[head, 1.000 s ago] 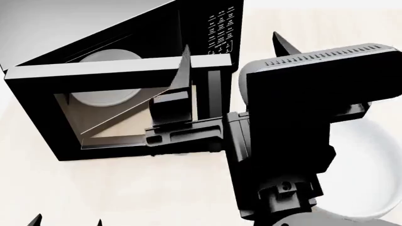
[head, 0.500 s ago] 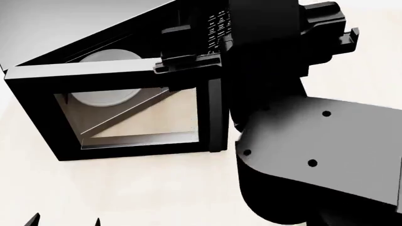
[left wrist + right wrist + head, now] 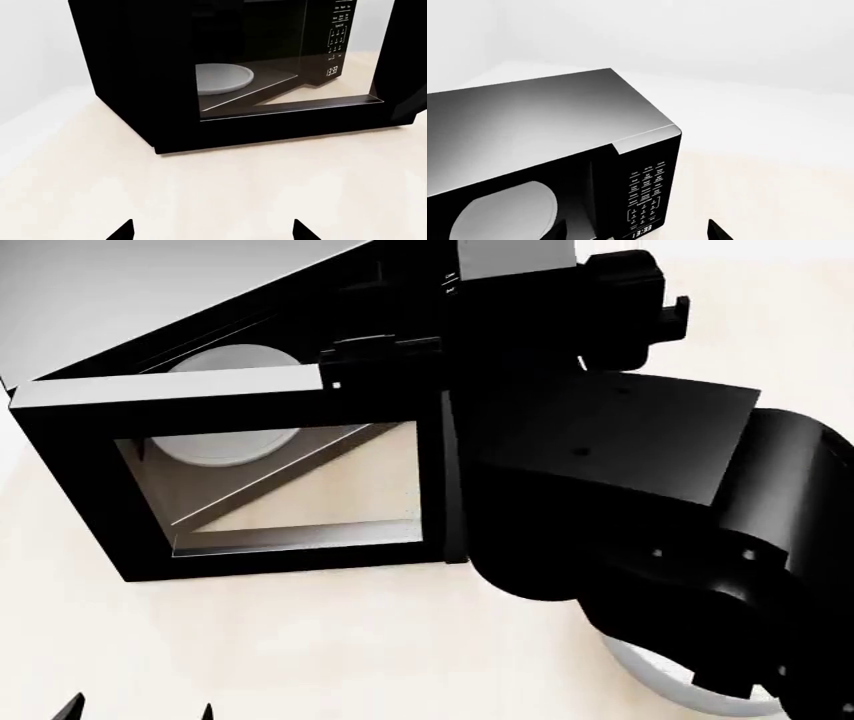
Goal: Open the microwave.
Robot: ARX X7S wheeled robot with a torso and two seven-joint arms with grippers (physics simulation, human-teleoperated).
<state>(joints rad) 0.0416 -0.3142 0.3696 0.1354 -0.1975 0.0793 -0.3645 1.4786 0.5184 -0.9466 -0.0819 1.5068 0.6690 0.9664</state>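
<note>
The microwave (image 3: pixel 200 300) is a black box with a grey top. Its glass door (image 3: pixel 267 480) stands swung out towards me, and the white turntable plate (image 3: pixel 220 445) shows behind it. My right arm (image 3: pixel 601 490) covers the keypad side. In the right wrist view my right gripper (image 3: pixel 637 232) is open and empty, above the front corner by the keypad (image 3: pixel 647 192) and clock (image 3: pixel 642 231). My left gripper (image 3: pixel 138 710) is open and empty, low in front of the door. The left wrist view shows the left gripper (image 3: pixel 213 231), the plate (image 3: pixel 223 78) and the keypad (image 3: pixel 339 35).
The microwave stands on a pale beige counter (image 3: pixel 267 640). A white round object (image 3: pixel 654 680) lies at the lower right, mostly hidden by my right arm. A plain white wall (image 3: pixel 694 40) rises behind the counter.
My right arm has lifted from the door's free edge, up and back over the microwave's front top corner. The door has stayed open at the same angle. The left gripper has not moved.
</note>
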